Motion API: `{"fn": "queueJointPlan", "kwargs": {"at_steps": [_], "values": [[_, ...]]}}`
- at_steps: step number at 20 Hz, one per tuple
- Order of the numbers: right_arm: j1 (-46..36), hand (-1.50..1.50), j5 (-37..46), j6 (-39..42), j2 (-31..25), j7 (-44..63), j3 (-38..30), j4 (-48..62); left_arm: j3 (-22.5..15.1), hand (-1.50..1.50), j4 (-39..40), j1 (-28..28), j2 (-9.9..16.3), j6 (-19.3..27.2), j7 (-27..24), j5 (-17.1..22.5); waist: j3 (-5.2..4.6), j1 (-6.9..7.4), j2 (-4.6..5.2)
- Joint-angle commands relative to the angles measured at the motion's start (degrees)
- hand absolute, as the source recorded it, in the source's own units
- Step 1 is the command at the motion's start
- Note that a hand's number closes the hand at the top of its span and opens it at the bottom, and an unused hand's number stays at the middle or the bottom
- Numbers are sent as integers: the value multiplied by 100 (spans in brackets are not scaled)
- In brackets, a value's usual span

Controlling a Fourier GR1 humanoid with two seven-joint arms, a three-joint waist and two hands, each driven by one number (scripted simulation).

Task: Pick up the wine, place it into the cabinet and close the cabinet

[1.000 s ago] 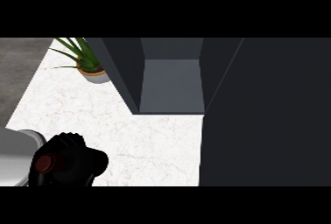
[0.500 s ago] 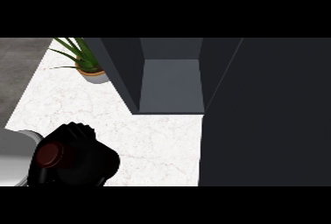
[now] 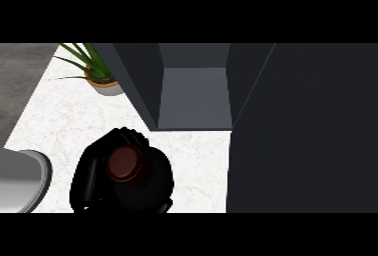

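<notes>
One dark wine (image 3: 124,164) bottle, red-capped, seen top-down.

One head view looks steeply down (close in) on the counter (image 3: 66,115) and open cabinet (image 3: 193,95).

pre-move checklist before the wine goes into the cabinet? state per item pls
1. Wine bottle held: ok, the left robot hand is curled round it, and its dark red top faces the camera.
2. Cabinet open: ok, the inside shows up and right of the bottle.
3. Cabinet door out of the way: ok, it stands open at the right.
4. Path from bottle to opening: ok, only bare counter lies between.
5. Potted plant out of the way: ok, it sits left of the cabinet.
6. Right robot hand: cannot tell, not in view.
</notes>
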Motion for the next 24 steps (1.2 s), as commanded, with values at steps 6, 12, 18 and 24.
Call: {"fn": "queueJointPlan", "kwargs": {"at_steps": [6,12,18,24], "values": [[316,-150,-997,216,-175,126,-598,-588,-683,150,81,-1193,-179,1198,877,-135,1,-2,3],[206,-150,-628,83,-83,307,-300,-651,-902,150,919,-2259,-181,2191,795,-165,-2,-12,8],[264,-150,-702,30,-34,428,-308,-947,-822,150,1207,-2593,-182,2420,1060,-180,-3,-19,2],[119,-150,-448,142,21,111,-264,-515,-1126,150,2300,-3417,-182,3193,581,-59,-3,-61,19]]}}
